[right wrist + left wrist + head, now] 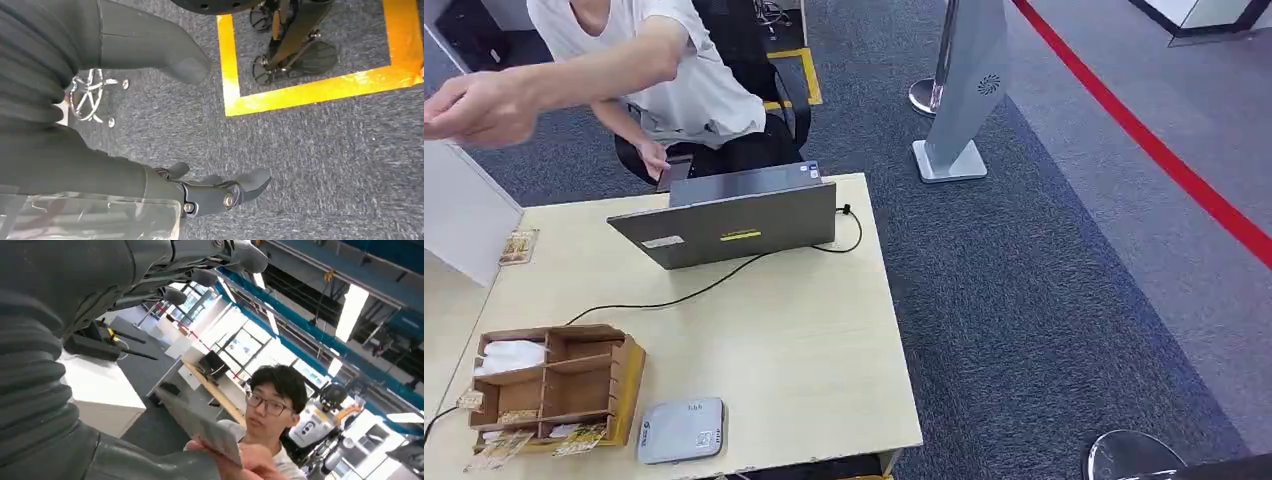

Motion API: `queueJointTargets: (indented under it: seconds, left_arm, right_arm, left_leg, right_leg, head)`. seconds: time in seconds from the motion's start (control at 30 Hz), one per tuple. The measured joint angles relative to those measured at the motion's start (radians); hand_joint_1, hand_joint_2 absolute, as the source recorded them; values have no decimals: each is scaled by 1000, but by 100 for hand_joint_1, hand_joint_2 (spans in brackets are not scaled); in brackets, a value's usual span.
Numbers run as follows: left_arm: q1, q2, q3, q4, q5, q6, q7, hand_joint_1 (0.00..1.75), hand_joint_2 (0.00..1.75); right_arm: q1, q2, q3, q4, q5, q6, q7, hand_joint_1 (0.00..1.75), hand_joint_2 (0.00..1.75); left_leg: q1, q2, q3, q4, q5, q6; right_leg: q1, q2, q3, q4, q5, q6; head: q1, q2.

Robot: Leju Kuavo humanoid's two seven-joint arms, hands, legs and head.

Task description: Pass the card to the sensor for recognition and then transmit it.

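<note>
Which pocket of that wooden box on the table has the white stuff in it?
The far-left pocket of the wooden organizer, the corner toward the white partition, holds the white item; some other pockets hold small printed cards.

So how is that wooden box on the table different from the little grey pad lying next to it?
The wooden box stands tall, with walls and open compartments; the grey pad is low and flat. The box is brown wood, holding white stuff and small printed cards; the pad is smooth pale grey with nothing on it, bearing small marks. The box has square corners, the pad rounded ones. Both sit near the front edge of the same light table.
</note>
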Motion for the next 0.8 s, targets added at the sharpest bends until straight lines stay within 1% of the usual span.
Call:
queueJointTargets:
  seconds: [0.13, 0.37, 0.4, 0.43, 0.5, 0.67, 0.8]
  left_arm:
    - [-48, 51, -93, 19, -61, -48, 66, 0, 175]
    - [-122, 120, -245, 50, -169, -125, 179, 0, 175]
    - [-123, 125, -256, 51, -180, -132, 188, 80, 175]
    - [-124, 126, -261, 51, -190, -138, 198, 175, 175]
    - [-136, 135, -296, 59, -216, -156, 220, 175, 175]
    - [-167, 153, -377, 74, -322, -220, 282, 175, 175]
    - [-181, 155, -421, 85, -421, -278, 312, 175, 175]
  right_arm:
    - [-11, 0, -19, 6, 29, 13, 1, 0, 175]
    - [-27, 0, -53, 8, 82, 35, 12, 0, 175]
    - [-27, -1, -56, 7, 88, 37, 13, 0, 175]
    - [-29, -1, -57, 6, 92, 38, 13, 0, 175]
    - [-34, -1, -66, 6, 101, 48, 16, 0, 175]
    - [-50, -1, -91, -6, 143, 74, 29, 0, 175]
    - [-61, -1, -110, -18, 179, 114, 32, 0, 175]
  left_leg:
    - [0, 0, 0, 0, 0, 0]
    - [0, 0, 0, 0, 0, 0]
    - [0, 0, 0, 0, 0, 0]
    - [0, 1, 0, 0, 0, 0]
    - [0, 1, -1, 0, 0, 0]
    - [0, 1, -1, 0, 0, 0]
    - [0, 1, -1, 0, 0, 0]
  right_leg:
    - [0, 0, 0, 0, 0, 0]
    - [0, 0, 0, 0, 0, 0]
    - [0, 0, 0, 0, 0, 0]
    - [0, 1, -1, 0, 0, 0]
    - [0, 1, -1, 0, 1, 0]
    - [0, 1, -1, 0, 1, 0]
    - [0, 1, -1, 0, 1, 0]
  head:
    - [0, 0]
    - [0, 0]
    - [0, 0]
    - [-1, 0]
    - [-1, 0]
    - [-1, 0]
    - [-1, 0]
